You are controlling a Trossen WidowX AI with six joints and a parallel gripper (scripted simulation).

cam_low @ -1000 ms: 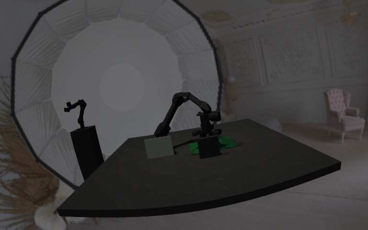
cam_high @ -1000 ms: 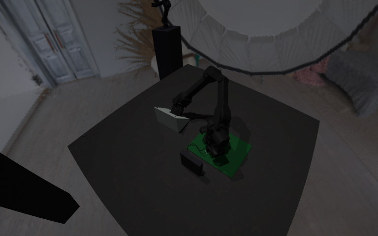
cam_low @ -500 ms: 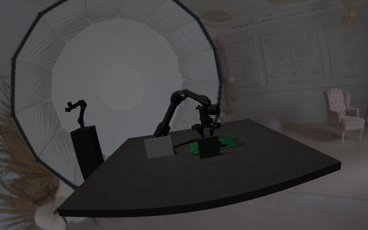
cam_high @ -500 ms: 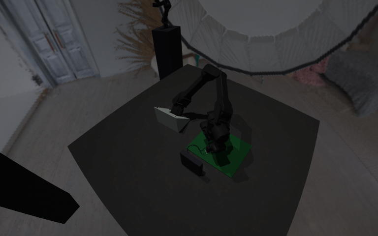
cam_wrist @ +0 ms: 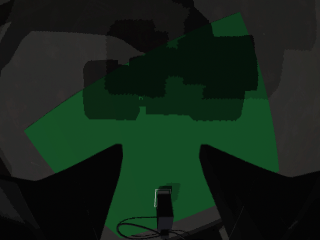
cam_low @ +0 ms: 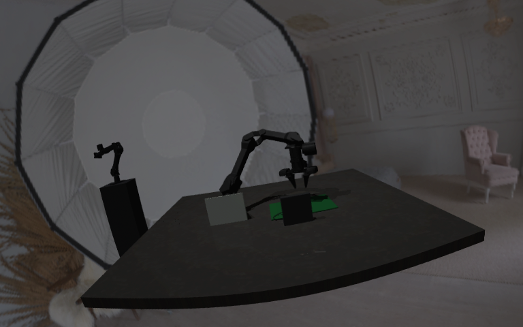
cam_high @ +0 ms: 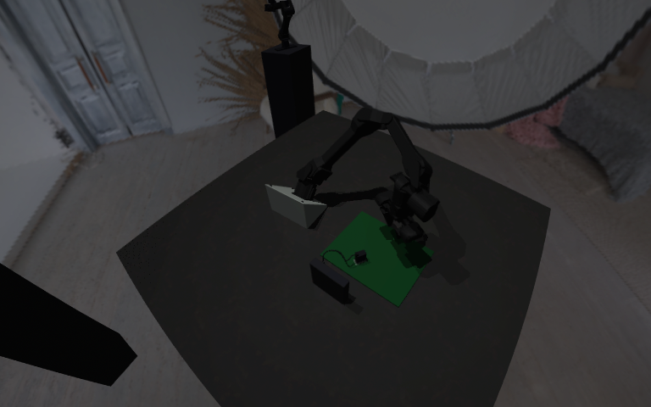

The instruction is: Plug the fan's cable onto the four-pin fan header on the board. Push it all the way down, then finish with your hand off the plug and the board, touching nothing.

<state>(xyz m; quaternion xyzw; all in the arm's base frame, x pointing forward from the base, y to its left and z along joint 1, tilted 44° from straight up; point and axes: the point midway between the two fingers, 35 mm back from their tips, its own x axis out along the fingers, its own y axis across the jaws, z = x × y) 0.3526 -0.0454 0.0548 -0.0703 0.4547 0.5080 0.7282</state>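
The green board [cam_high: 391, 282] [cam_low: 327, 205] [cam_wrist: 150, 132] lies flat on the table. The small dark plug [cam_high: 360, 255] [cam_wrist: 164, 207] stands on the board near its edge. The pale rim of the header [cam_wrist: 155, 198] shows around its lower end; how deep the plug sits cannot be told. A thin dark cable [cam_high: 331, 249] loops from the plug toward the fan [cam_high: 328, 281] [cam_low: 295, 210], a dark upright block beside the board. My gripper [cam_low: 300, 187] [cam_wrist: 162, 151] is open and empty above the board, off to one side of the plug and touching neither.
A pale wedge-shaped block [cam_high: 290, 209] [cam_low: 226, 210] stands by the arm's base, left of the board. The arm arches over the table [cam_high: 240, 287] [cam_low: 173, 266]. A black pedestal [cam_high: 290, 91] [cam_low: 122, 215] with another small arm stands beyond the table.
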